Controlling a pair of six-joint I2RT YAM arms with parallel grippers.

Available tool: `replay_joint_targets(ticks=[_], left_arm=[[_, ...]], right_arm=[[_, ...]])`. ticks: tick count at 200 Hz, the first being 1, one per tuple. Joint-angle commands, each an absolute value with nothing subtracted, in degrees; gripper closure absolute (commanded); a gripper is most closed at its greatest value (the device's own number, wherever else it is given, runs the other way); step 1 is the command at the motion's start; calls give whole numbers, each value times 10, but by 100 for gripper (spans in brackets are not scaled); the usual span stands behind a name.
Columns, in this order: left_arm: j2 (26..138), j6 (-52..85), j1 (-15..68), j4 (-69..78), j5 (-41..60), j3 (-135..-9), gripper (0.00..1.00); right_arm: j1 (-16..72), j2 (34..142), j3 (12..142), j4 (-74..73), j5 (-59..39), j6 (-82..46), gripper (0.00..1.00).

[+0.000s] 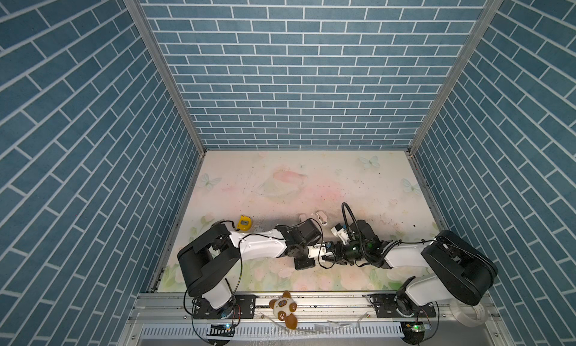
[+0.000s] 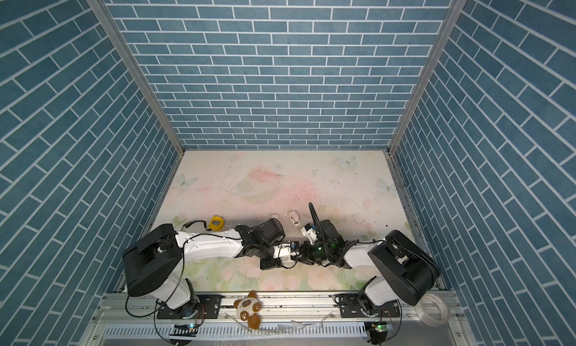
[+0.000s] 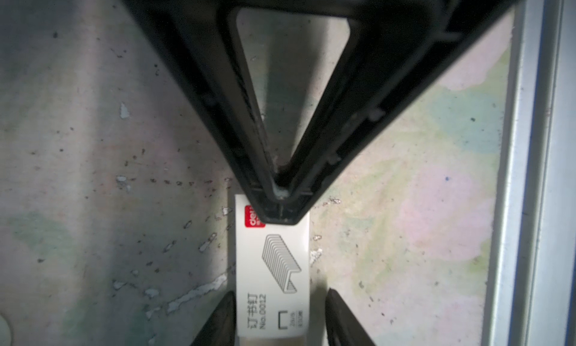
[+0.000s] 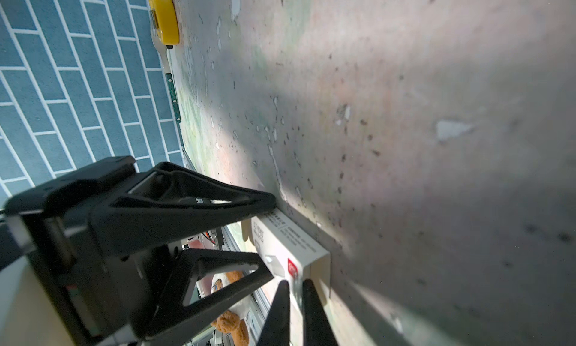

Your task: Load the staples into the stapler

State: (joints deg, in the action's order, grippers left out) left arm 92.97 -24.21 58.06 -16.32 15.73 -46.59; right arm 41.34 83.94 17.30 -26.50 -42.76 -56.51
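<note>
Left wrist view, nearest first: what have we got, Jon?

Closest, Mira, is the left tool (image 3: 280, 316), its fingertips open wider than the staple box (image 3: 271, 266) and not yet gripping its two long sides. The box lies flat on the surface (image 3: 93, 141), and its long axis runs straight away from that tool.

And at the far end?

The right tool (image 3: 282, 208) meets it head-on, tips pressed nearly together on the box's end edge. Whether they pinch the sleeve wall or the inner tray, I can't tell.

So which way should the pull go?

Along that long axis, I'd judge, away from the left tool, so the tray slides out while the sleeve is held. Both arms are at the box, so neither is nearer.

Anything beyond?

Well apart and farther back are the yellow tape measure (image 1: 244, 223) and a small pale object (image 1: 321, 217), too small to name.
</note>
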Motion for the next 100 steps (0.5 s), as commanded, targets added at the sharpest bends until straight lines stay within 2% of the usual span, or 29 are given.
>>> replay_joint_targets(ticks=[1, 67, 100], left_arm=[[943, -243, 584, -176, 167, -468, 52], [939, -243, 584, -171, 168, -465, 52], [936, -242, 584, -170, 167, -462, 52]], right_arm=[[411, 853, 169, -278, -432, -553, 88], [407, 850, 167, -267, -431, -547, 98], [400, 830, 166, -234, -423, -533, 99]])
